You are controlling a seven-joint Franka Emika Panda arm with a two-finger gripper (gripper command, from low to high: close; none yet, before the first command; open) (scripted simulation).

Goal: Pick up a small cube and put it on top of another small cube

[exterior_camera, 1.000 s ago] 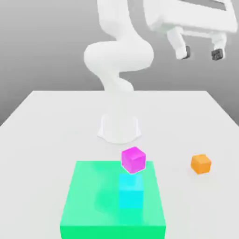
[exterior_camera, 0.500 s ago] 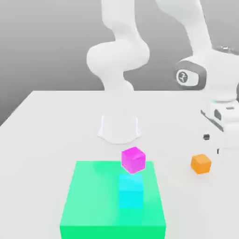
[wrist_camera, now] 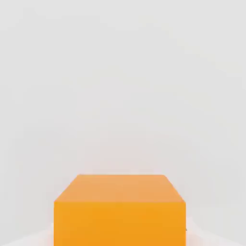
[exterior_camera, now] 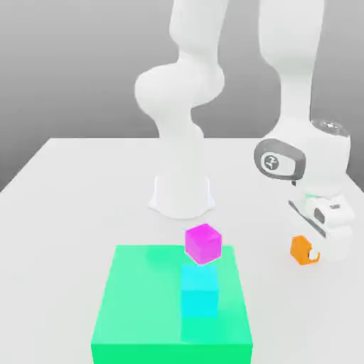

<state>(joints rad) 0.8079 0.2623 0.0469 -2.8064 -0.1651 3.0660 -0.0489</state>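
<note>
My 1 tool [exterior_camera: 313, 252] is down from above and now shut on the orange cube [exterior_camera: 299, 249], still on the surface [exterior_camera: 249, 213]; lift next, prob.

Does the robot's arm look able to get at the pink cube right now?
Probably not yet: its gripper is around the orange cube. Nothing stands over the pink cube, though.
</note>
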